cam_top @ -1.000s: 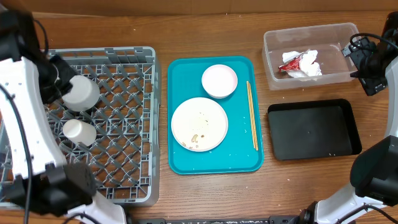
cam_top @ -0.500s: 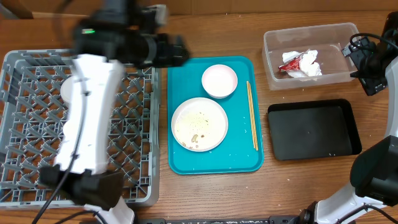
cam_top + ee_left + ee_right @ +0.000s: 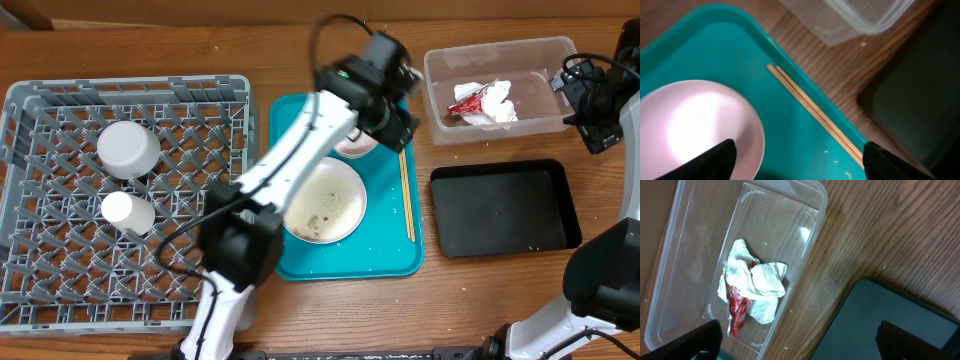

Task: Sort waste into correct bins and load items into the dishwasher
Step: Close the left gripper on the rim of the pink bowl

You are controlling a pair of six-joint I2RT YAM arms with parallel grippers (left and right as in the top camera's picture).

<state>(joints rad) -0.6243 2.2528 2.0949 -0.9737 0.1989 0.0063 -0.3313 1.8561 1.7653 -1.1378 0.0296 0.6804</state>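
My left gripper hangs open and empty over the teal tray's far right corner, above the small white dish. In the left wrist view that dish lies under the left finger, and the chopsticks run along the tray's edge beside a few white grains. The plate with food specks sits mid-tray. A bowl and a cup rest in the grey rack. My right gripper is open above the clear tub, which holds the napkin and red wrapper.
The black tray lies in front of the clear tub, with a strip of bare wood between them. The teal tray sits between the rack and the bins. My left arm stretches across the tray's left side.
My left arm has swung from the rack across to the teal tray's far right corner, leaving the bowl and cup in the rack, and its jaws have opened. The right arm has not moved.
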